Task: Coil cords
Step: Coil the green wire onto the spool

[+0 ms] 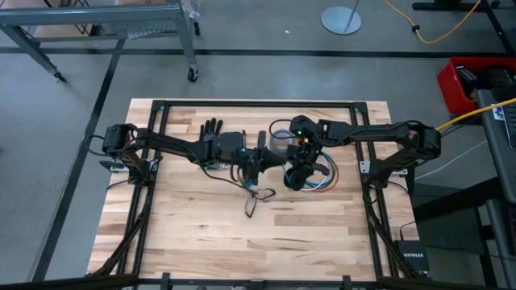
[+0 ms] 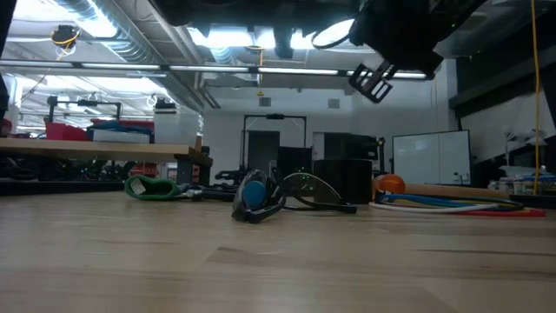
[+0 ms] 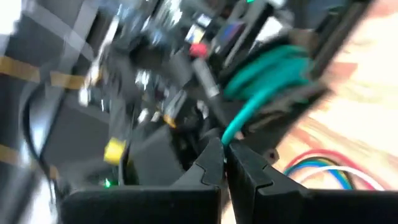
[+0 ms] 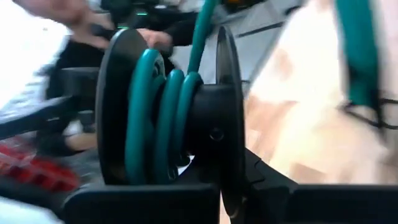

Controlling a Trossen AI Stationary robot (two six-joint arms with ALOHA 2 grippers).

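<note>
A black spool [image 4: 205, 118] carries several turns of teal cord [image 4: 155, 118]. My right gripper [image 4: 230, 193] is shut on the spool above the table's middle [image 1: 297, 173]. My left gripper [image 3: 225, 149] is shut on the teal cord's free end, close to the spool's left [image 1: 253, 167]. The spool with its teal turns also shows in the left wrist view [image 3: 273, 71]. The thin white, blue and red cords [image 1: 326, 179] lie as a loose ring on the table under the right gripper, and they show in the left wrist view [image 3: 323, 167] and the low view [image 2: 452, 207]. My left gripper pinches the teal cord's free end [image 3: 229, 132] between its two fingertips. The cord runs from there up to the spool, clear of the table. My right gripper pinches the rim of one spool flange [image 4: 229, 168] between its two fingers. The spool stands out ahead of the fingers, its axis across them, and a teal strand [image 4: 202, 31] leads off it.
A clear tape roll [image 1: 280, 141] stands on the table just beyond the grippers. A pair of dark-framed glasses [image 1: 255, 198] lies on the table near its middle. A black glove [image 1: 211, 127] lies by the left arm. A thick yellow cable [image 1: 476, 113] runs off the table's right.
</note>
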